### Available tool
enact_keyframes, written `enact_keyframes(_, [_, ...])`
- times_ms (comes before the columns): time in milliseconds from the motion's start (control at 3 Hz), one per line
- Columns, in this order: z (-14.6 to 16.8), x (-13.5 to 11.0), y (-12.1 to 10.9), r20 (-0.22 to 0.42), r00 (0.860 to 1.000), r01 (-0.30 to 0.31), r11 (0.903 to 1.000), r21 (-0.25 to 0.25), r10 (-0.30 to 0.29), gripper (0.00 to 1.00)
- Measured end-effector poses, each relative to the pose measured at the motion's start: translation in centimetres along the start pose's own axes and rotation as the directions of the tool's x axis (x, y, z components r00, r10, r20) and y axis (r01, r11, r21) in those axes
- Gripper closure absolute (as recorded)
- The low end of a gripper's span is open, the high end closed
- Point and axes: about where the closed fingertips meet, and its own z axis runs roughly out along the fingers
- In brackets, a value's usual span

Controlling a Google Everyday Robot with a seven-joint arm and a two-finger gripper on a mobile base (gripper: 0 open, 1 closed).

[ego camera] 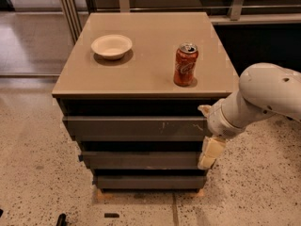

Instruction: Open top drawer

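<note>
The top drawer [134,126] is the widest dark grey front, just under the tan tabletop [141,69], with small pale scratches right of centre. Two narrower dark fronts sit below it, the middle one [141,160] and the bottom one [148,181]. My gripper [208,142], pale cream on a white arm [263,95], is at the right end of the top drawer front, by the cabinet's front right corner, and reaches down to the middle front. It holds nothing that I can see.
A red soda can [186,65] stands on the tabletop near the right front. A white bowl [111,46] sits at the left back. The floor [37,173] is speckled terrazzo. Metal posts and a dark shelf unit stand behind the cabinet.
</note>
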Motion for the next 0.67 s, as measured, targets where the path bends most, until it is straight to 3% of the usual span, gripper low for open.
enact_keyframes(667, [2.8,0.3,-2.4,0.019,1.000,0.024,0.9995,0.021,-0.025,0.00])
